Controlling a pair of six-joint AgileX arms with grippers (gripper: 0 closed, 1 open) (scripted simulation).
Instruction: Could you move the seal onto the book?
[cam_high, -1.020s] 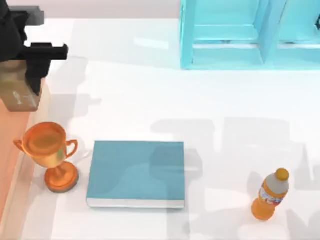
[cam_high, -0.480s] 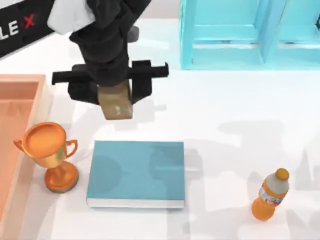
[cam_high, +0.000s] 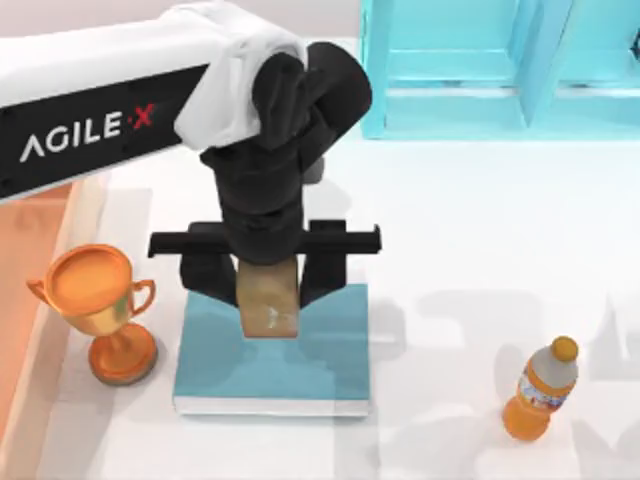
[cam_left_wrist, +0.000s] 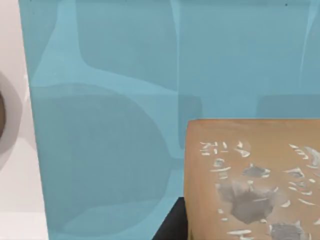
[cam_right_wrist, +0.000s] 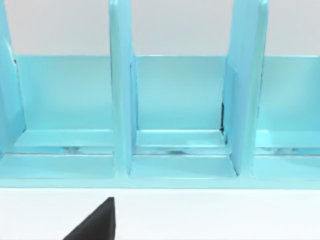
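The seal (cam_high: 268, 303), a tan wooden block, is held between the black fingers of my left gripper (cam_high: 268, 288), which is shut on it. It hangs over the back half of the teal book (cam_high: 325, 365), which lies flat on the white table at front centre. In the left wrist view the seal (cam_left_wrist: 255, 180) stands close before the book's cover (cam_left_wrist: 115, 100), with its shadow on the cover; I cannot tell whether it touches. A black part of my right gripper (cam_right_wrist: 95, 222) shows in the right wrist view, parked facing the shelf.
An orange-gold trophy (cam_high: 100, 305) stands just left of the book. An orange bottle (cam_high: 542, 390) stands at front right. A light-blue shelf unit (cam_high: 500, 70) lines the back right. An orange tray (cam_high: 25, 260) sits at the left edge.
My left arm has carried the seal from the orange tray at the left, rightward and toward the front, until it is over the book. The book, trophy and bottle have not moved.
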